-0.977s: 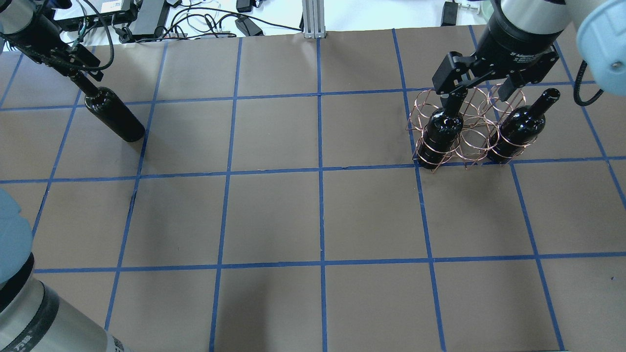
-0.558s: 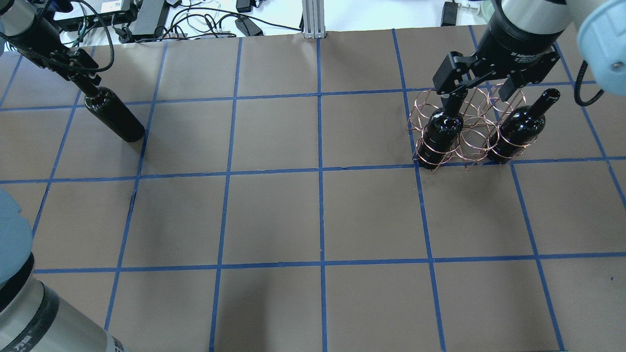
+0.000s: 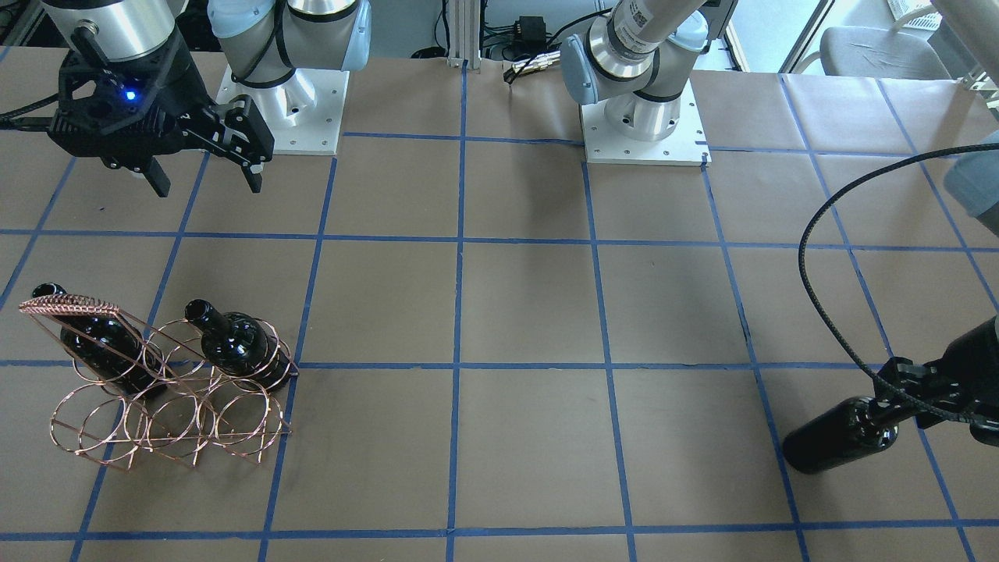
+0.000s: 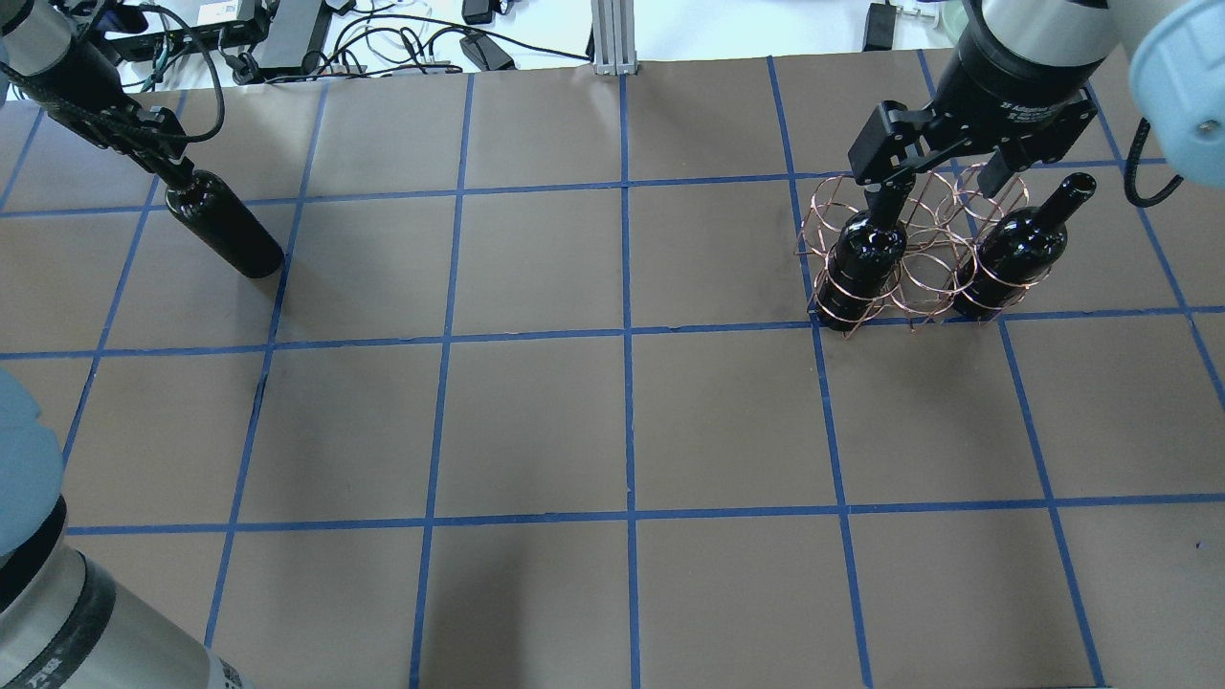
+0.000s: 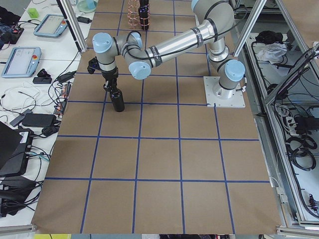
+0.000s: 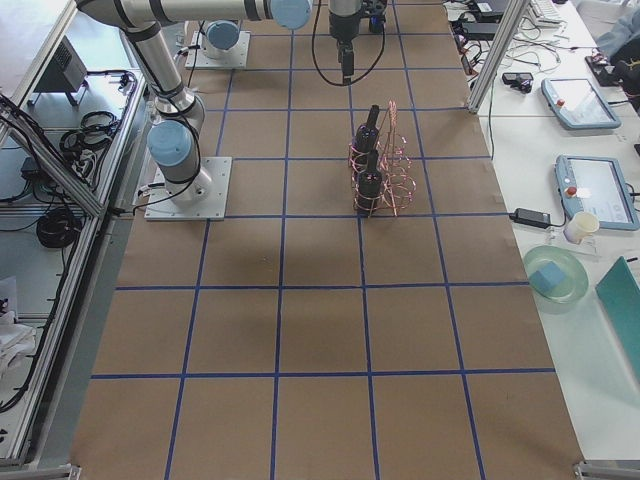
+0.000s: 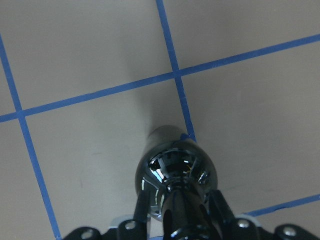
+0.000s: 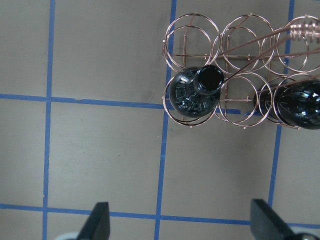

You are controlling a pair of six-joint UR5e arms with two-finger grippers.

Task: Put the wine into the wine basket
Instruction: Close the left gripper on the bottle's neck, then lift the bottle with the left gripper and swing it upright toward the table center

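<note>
My left gripper (image 4: 170,172) is closing on the neck of a near-black wine bottle (image 4: 226,232) that stands upright on the table at the far left. The left wrist view shows fingers on both sides of the neck above the bottle (image 7: 175,167). The bottle also shows in the front view (image 3: 839,437). The copper wire wine basket (image 4: 921,273) stands at the far right and holds two more bottles, one (image 4: 866,256) in its left ring and one (image 4: 1016,251) in its right ring. My right gripper (image 4: 943,180) hangs open and empty above the basket (image 8: 242,40).
The brown table top (image 4: 622,431) is marked with a blue tape grid. Cables and power bricks (image 4: 383,38) lie along the far edge. A metal post (image 4: 612,38) stands at the far middle. The arms' base plates (image 3: 644,129) are on the robot's side.
My left wrist has barely moved while the bottle's base stays in place. The right gripper and the basket have barely moved.
</note>
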